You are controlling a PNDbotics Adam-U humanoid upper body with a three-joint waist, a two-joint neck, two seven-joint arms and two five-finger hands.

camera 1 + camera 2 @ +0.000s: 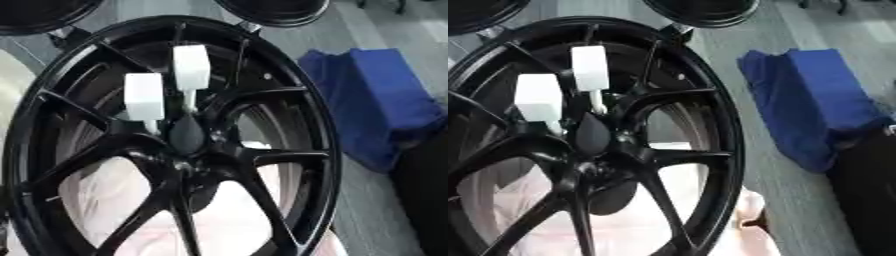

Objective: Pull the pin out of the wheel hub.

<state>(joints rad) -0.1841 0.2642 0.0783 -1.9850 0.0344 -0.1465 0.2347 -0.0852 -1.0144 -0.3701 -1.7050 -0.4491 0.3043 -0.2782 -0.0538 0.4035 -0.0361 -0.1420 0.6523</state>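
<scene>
1. Wheel hub [188, 160]: lower rim cut off by the bottom edge; left rim clipped in the right eye view.
2. Two white pins [191, 67], [144, 96]: shafts run down into the hub beside the dark centre cap [186, 135], so their seating can't be seen.
3. Pale pink cloth [114, 200] under the wheel: visible through the spoke gaps and outside the rim at the bottom right.
4. Two more black rims [276, 11] at the top: mostly out of frame.
5. Blue cloth [815, 100]: blurred, its right side meets a dark shape cut by the edge.
</scene>
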